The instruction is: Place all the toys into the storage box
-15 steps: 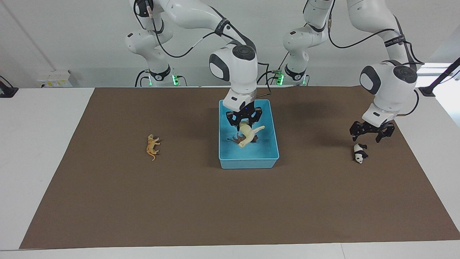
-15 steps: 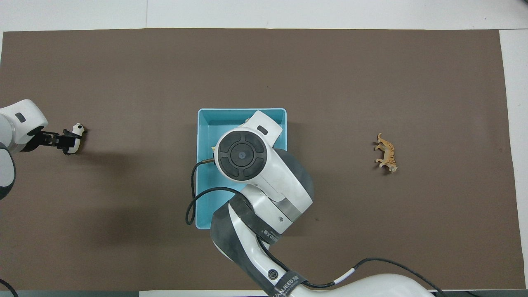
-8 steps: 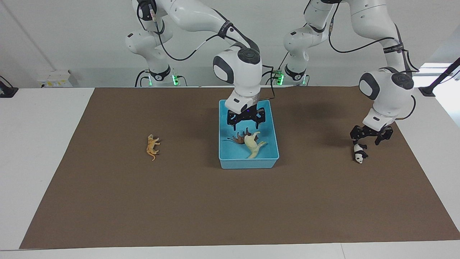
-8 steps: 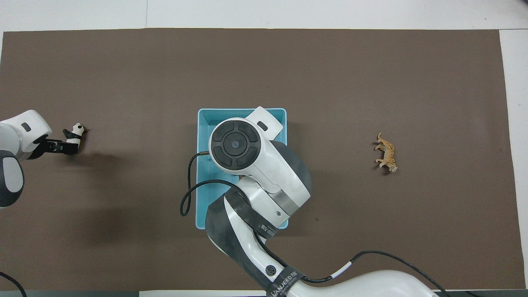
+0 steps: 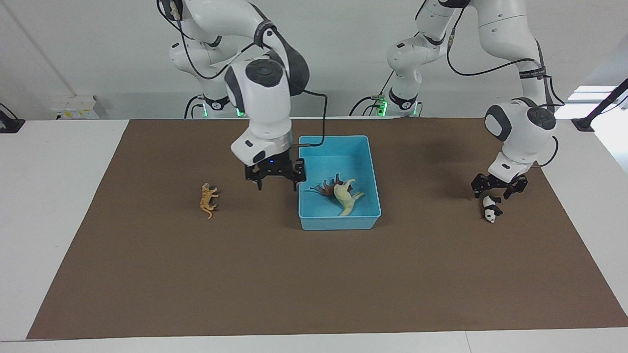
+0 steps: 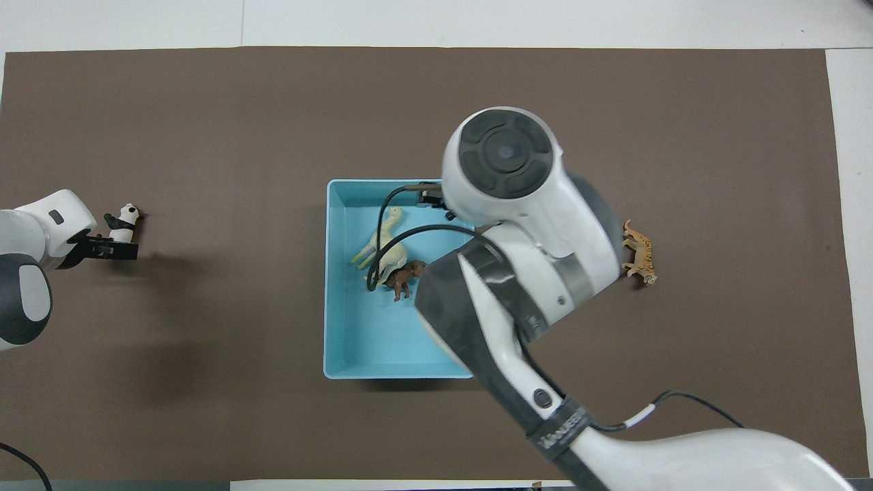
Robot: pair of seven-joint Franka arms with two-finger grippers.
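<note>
The light-blue storage box (image 5: 338, 222) sits mid-table on the brown mat. In it the cream long-necked toy (image 5: 346, 197) lies against the brown lion (image 5: 326, 188); both also show in the overhead view, the cream toy (image 6: 386, 242) and the lion (image 6: 404, 277). My right gripper (image 5: 276, 182) is open and empty, over the mat between the box and the orange tiger (image 5: 208, 200). The panda (image 5: 490, 209) lies toward the left arm's end. My left gripper (image 5: 497, 190) is open, low, just above the panda's robot-side end.
The brown mat (image 5: 314, 284) covers most of the white table. In the overhead view my right arm (image 6: 518, 225) covers part of the box rim (image 6: 332, 286) and reaches next to the tiger (image 6: 640, 252).
My right gripper let the cream toy drop into the box beside the lion, then swung out toward the tiger. My left gripper sank lower over the panda.
</note>
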